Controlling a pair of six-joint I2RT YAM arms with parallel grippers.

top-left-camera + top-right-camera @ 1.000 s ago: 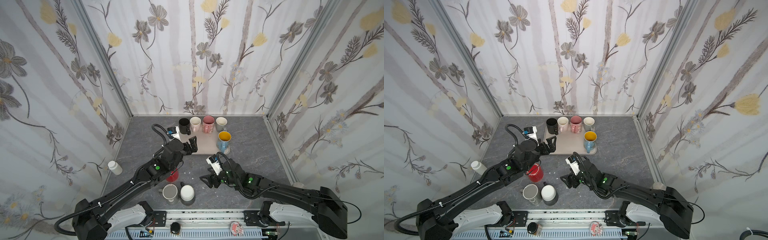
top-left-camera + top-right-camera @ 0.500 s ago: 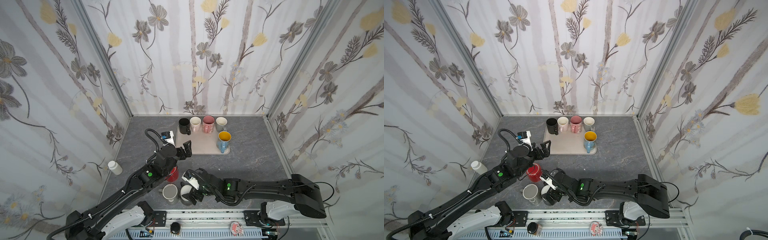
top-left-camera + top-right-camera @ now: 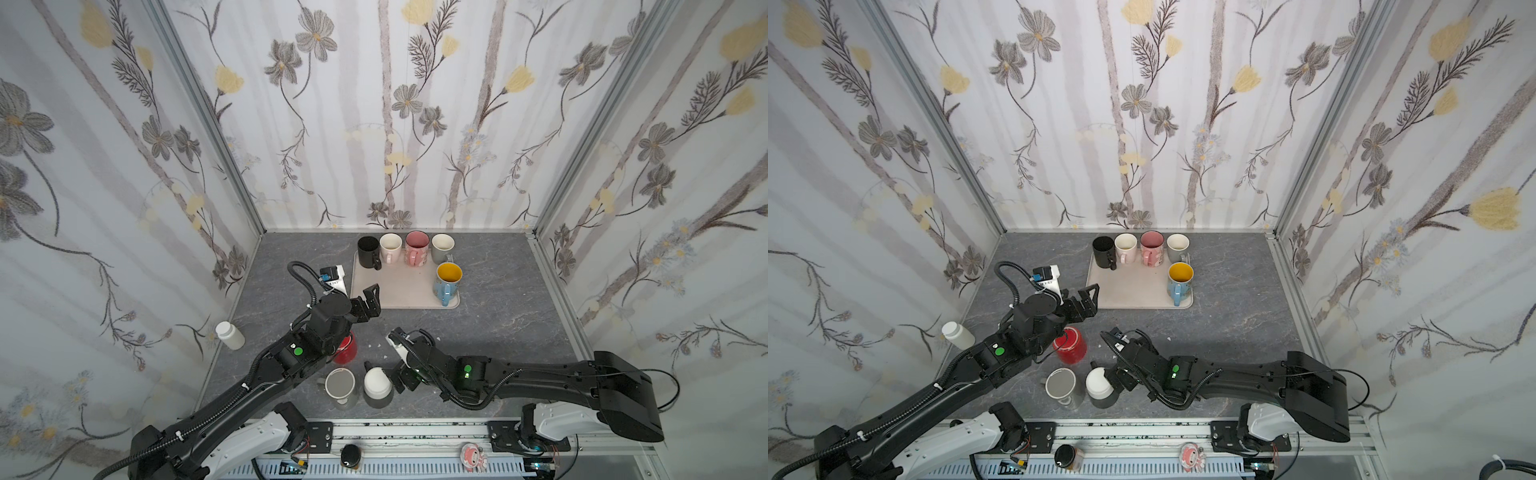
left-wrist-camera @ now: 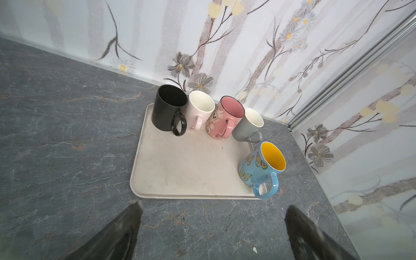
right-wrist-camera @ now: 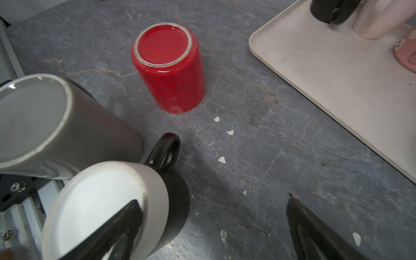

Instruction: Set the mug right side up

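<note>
White-bottomed, the black mug (image 5: 94, 195) sits mouth-down on the surface (image 5: 247, 157) beneath one of the right fingers (image 5: 119, 227), spread wide seemingly to straddle it, while the left fingers (image 4: 119, 234) hang apart, empty.

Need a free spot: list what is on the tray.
Five upright mugs: black, cream, pink, grey along the back, blue at the right edge. Tray otherwise bare; beneath the mugs is covered.

1. I find a grey marbled tabletop (image 3: 498, 316), with white chips (image 5: 221, 159) scattered near the front.
2. Beige tray (image 3: 399, 291): rear centre.
3. White bottle (image 3: 230, 335): left edge.
4. Red mug (image 3: 347, 353), grey mug (image 3: 340, 383) and black mug (image 3: 376, 381): all inverted, at the front.
</note>
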